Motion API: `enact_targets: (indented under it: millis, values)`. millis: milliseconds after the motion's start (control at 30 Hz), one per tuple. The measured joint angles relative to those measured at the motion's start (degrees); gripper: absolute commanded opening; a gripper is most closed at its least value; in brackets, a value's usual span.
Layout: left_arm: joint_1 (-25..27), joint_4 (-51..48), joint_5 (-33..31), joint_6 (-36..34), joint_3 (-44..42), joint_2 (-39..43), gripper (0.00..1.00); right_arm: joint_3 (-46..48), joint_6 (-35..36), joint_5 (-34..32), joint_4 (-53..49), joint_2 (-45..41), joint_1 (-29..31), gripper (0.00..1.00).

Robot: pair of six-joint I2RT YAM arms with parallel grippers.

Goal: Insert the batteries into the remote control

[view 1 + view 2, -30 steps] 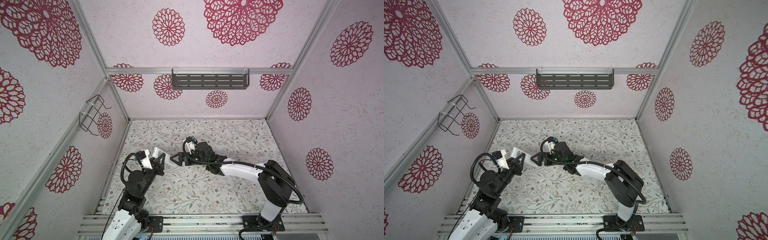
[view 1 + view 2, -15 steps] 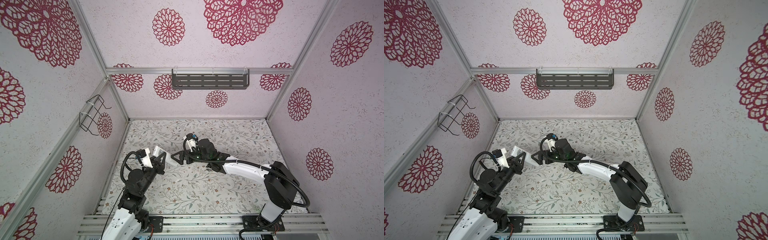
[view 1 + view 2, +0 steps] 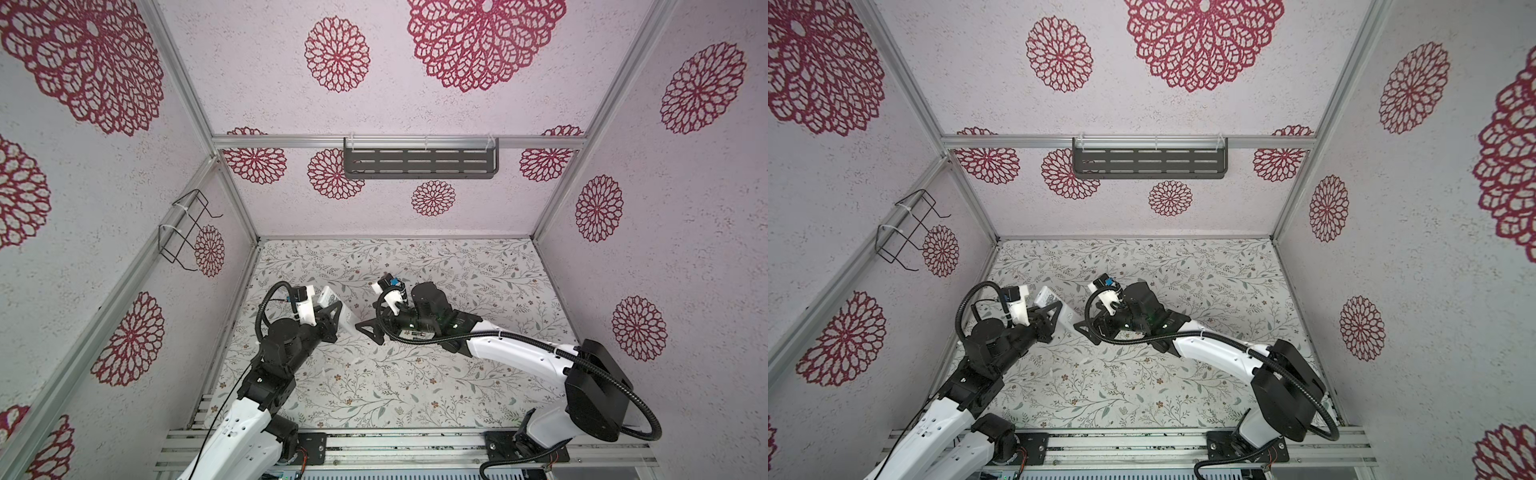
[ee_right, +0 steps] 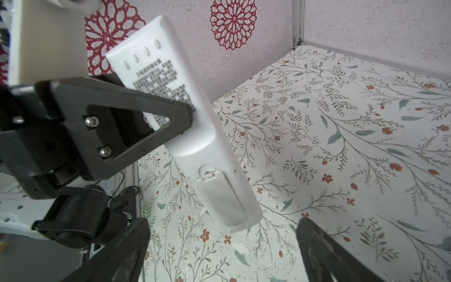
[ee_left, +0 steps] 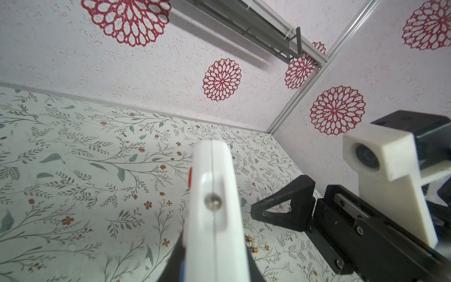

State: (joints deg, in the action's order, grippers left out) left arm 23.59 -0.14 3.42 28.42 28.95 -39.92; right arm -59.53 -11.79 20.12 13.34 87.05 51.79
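1. left gripper (image 3: 337, 319): fingers (image 4: 136, 109) clenched on the remote control (image 4: 214, 156) at about mid-length; one pad presses the printed label on its back, the other is hidden behind the body
2. right gripper (image 4: 222, 234): fingers (image 4: 324, 251) spread wide, grasping nothing, one to each side of the remote's lower end and apart from it
3. remote control: slim white plastic bar, held tilted above the floral table (image 4: 341, 146), back turned toward the right gripper; battery cover (image 4: 219, 197) seated on the bay near the lower end, latch tab toward the middle
4. batteries (image 5: 249, 238): two small dark cells lying close together on the table, unheld
5. handling, judged: remote likely light, rigid and smooth, so apt to slip or twist under a push; the mid-body hold leaves the cover free; the cover looks thin, best worked at the latch tab, gently; batteries hard and round, prone to roll, best pinched across the barrel
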Motion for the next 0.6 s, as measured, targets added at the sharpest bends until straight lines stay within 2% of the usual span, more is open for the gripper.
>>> enact_targets:
  millis: [200,400,600]
  values:
    - [1.18,-2.62,0.00,-0.92,0.59,-2.75,0.00,0.72,4.68,1.49,-0.17,1.14,-0.04,0.89]
    - [1.84,-5.07,0.31,-1.81,2.21,-3.37,0.00,3.13,7.21,2.64,1.20,1.46,-0.04,0.89]
    - [7.43,-8.85,-2.51,-5.62,7.54,-6.25,0.00,5.57,8.04,2.60,3.80,1.77,-0.04,0.91]
